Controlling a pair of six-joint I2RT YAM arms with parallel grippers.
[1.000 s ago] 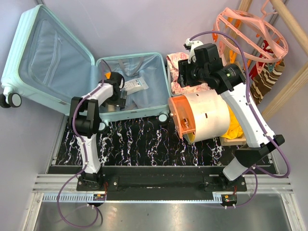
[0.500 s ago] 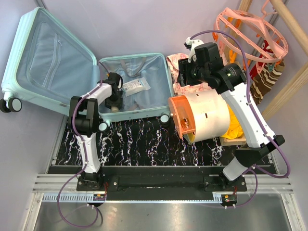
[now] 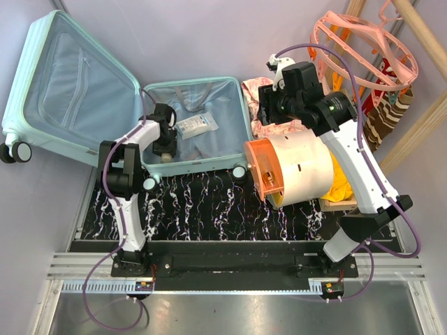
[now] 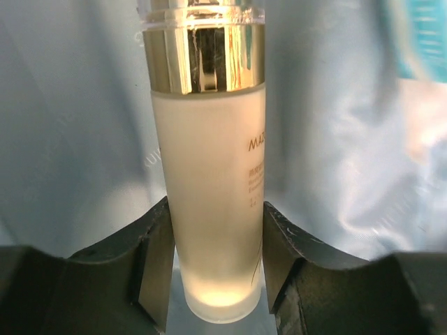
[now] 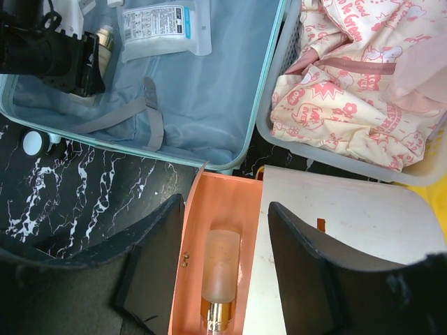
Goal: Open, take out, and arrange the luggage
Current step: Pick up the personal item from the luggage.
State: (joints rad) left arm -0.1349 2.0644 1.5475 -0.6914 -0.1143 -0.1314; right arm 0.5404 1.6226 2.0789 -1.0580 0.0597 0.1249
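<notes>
The left hand (image 4: 216,244) pinches a frosted cylindrical bottle (image 4: 209,153) (shiny gold collar) over the luggage's (image 3: 230,105) fabric lining.

Bright, even light; glare on the bottle (image 4: 209,174); luggage lining (image 4: 70,139) behind it blurred.

Obscured and cropped items, three views.

Left wrist view: the frosted bottle (image 4: 209,195) loses its cap to the top edge, its print is too blurred to read, and a blue-and-white item (image 4: 424,42) at upper right is blurred and cropped. Top view: the left gripper (image 3: 166,148) covers most of that bottle. Right wrist view: the luggage (image 5: 209,105) runs off the top and left edges, a second bottle (image 5: 220,279) in the orange compartment (image 5: 190,244) is cut by the bottom edge, and the packet (image 5: 164,28) label is too small to read.
</notes>
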